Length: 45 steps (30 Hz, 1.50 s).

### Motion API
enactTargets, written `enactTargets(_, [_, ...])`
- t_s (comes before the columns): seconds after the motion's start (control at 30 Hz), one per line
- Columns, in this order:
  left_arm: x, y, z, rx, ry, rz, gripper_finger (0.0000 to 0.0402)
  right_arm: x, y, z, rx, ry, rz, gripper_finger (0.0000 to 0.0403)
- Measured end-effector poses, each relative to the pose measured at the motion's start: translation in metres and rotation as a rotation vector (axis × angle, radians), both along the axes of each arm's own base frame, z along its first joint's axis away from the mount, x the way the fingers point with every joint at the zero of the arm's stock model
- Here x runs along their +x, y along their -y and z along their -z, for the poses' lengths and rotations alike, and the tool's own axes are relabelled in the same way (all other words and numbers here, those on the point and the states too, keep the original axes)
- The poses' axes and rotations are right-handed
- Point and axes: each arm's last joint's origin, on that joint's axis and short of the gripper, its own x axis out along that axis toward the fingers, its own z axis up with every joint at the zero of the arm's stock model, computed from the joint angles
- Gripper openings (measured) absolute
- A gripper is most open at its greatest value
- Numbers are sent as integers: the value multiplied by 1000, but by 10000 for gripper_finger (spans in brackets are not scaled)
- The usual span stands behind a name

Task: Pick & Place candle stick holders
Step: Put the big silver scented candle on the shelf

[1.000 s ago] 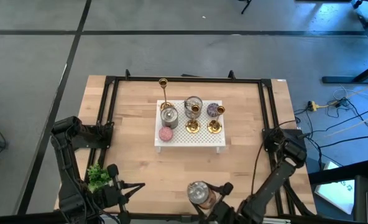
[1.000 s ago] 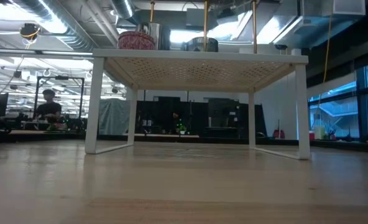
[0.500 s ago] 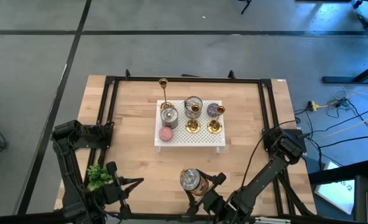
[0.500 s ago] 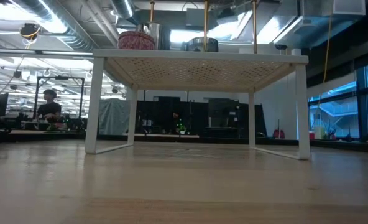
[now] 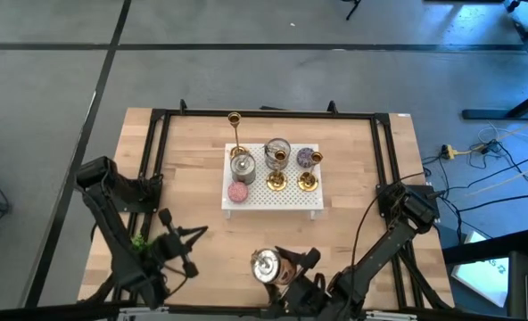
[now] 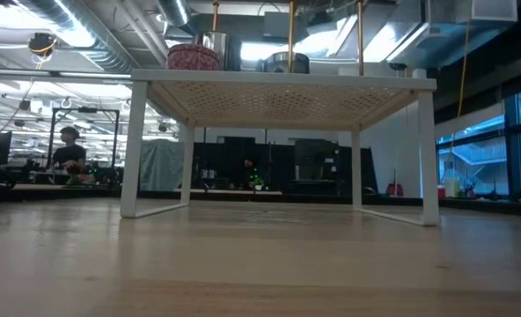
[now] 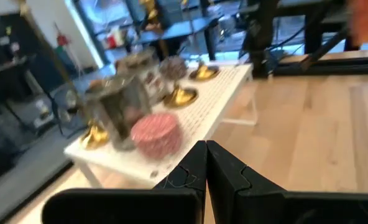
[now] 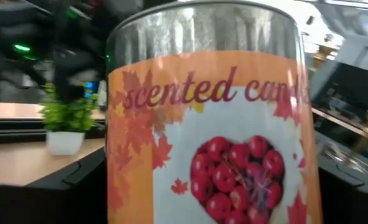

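- My right gripper (image 5: pixel 277 266) sits at the near worktop (image 5: pixel 193 227) edge, jaws clamped wide on a silver scented-candle tin (image 8: pixel 209 118).
- My left gripper (image 5: pixel 182 245) is near the front-left, jaws pressed together, nothing in them; small green plant (image 5: pixel 137 242) just beside its arm.
- Farther back, mid-worktop: white perforated shelf (image 5: pixel 286 201) carrying the candle stick holders (image 5: pixel 276 181), upright, among tins and a pink candle (image 5: pixel 238 192).

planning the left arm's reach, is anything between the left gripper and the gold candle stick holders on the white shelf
Partly. The shut left gripper is off the white shelf's near-left corner. The pink candle and silver tin stand in front of the tall candle stick holder. The two shorter holders are at the open front edge.
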Motion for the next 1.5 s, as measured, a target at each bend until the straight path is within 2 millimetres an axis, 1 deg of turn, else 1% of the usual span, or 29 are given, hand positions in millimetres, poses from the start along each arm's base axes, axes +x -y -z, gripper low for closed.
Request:
enactTargets(0.1, [-2,-8,4,-38,-1,-11,2,3,0,-1,-12,-12,-56,352])
enactTargets(0.17, [-2,-9,4,-39,-11,10,1,4,0,-2,-22,-19,-70,352])
enactTargets(0.27, [2,-1,0,-7,-68,71,1,5,0,-3,-40,-31,-100,352])
enactTargets(0.37, [11,15,-2,47,-184,186,2,6,0,-6,-63,-35,-119,352])
enactTargets(0.47, [29,32,-6,44,-278,384,1,5,-1,-8,-97,-49,-127,352])
enactTargets(0.53, [42,41,-5,38,-293,586,2,5,-2,-10,-116,-53,-153,352])
enactTargets(0.6, [53,47,-4,52,-249,797,1,6,-2,-11,-131,-52,-178,352])
enactTargets(0.67, [62,46,-6,87,-157,897,2,6,-3,-12,-151,-57,-207,352])
enactTargets(0.73, [67,37,-8,124,-114,894,2,6,-4,-12,-169,-61,-237,352])
enactTargets(0.83, [68,19,-13,128,-85,811,2,7,-5,-13,-195,-69,-267,352])
enactTargets(0.93, [61,8,-13,110,-67,800,2,8,-4,-10,-216,-79,-285,352])
enactTargets(1.03, [50,1,-15,101,-33,805,2,13,3,-5,-233,-95,-303,352])
enactTargets(1.13, [35,-7,-19,100,-2,771,3,18,16,-2,-221,-87,-319,352])
enactTargets(1.3, [12,-21,-21,99,64,698,2,24,47,1,-182,-33,-323,352])
enactTargets(1.4, [2,-29,-21,98,111,647,4,25,64,2,-164,6,-342,352])
enactTargets(1.5, [-3,-39,-22,56,161,571,9,24,81,0,-128,72,-373,352])
